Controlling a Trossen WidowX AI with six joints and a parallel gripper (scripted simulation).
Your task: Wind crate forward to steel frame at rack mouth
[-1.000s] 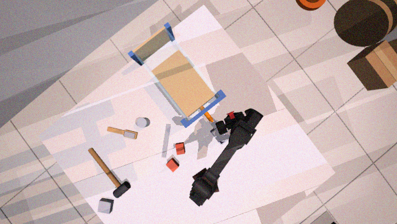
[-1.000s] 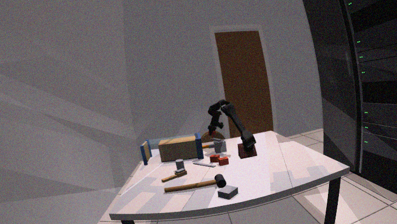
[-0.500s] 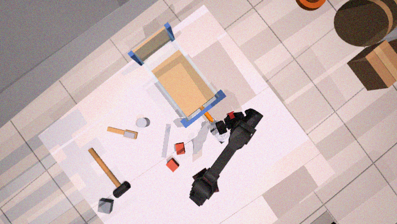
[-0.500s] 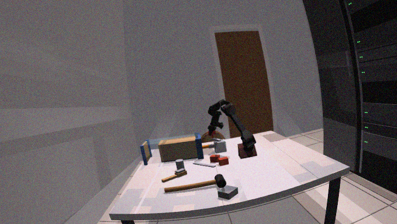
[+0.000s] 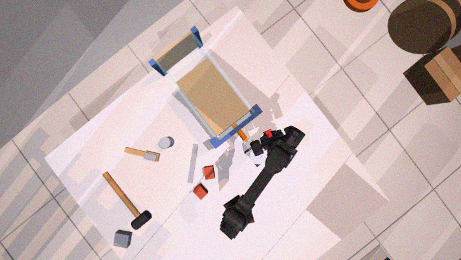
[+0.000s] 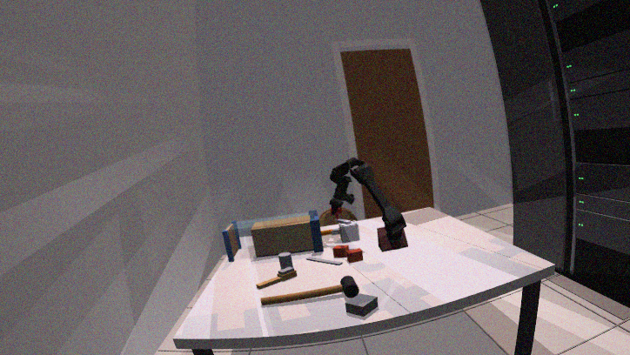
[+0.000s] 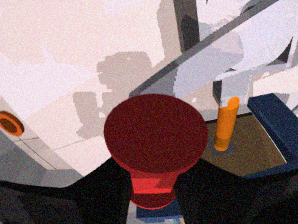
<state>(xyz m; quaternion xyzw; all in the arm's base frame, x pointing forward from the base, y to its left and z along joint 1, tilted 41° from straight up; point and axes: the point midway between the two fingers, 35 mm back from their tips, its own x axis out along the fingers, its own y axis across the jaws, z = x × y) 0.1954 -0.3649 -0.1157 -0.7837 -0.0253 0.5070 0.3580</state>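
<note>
The tan crate (image 5: 211, 92) (image 6: 282, 237) sits flat between the clear panels. A thin pale strip shows between its front and the blue frame (image 5: 216, 143) (image 6: 316, 233) (image 7: 275, 112); whether they touch is unclear. An orange strap (image 5: 241, 134) (image 7: 226, 125) runs from the crate to the grey winch (image 6: 350, 232). My gripper (image 5: 268, 133) (image 6: 337, 211) (image 7: 150, 147) is shut on the red knob (image 7: 155, 132) of the winch handle, on the winch's far side in the top view. The handle's grey arm (image 7: 200, 56) reaches from the knob over the winch. The key end is hidden.
Two red blocks (image 5: 209, 172) (image 5: 200, 191) and a flat grey bar (image 5: 192, 162) lie near the winch. Farther off are a brush (image 5: 141, 154), a grey cylinder (image 5: 165, 142), a mallet (image 5: 122, 195) and a grey block (image 5: 122, 239). A blue-posted end frame (image 5: 194, 32) stands behind the crate.
</note>
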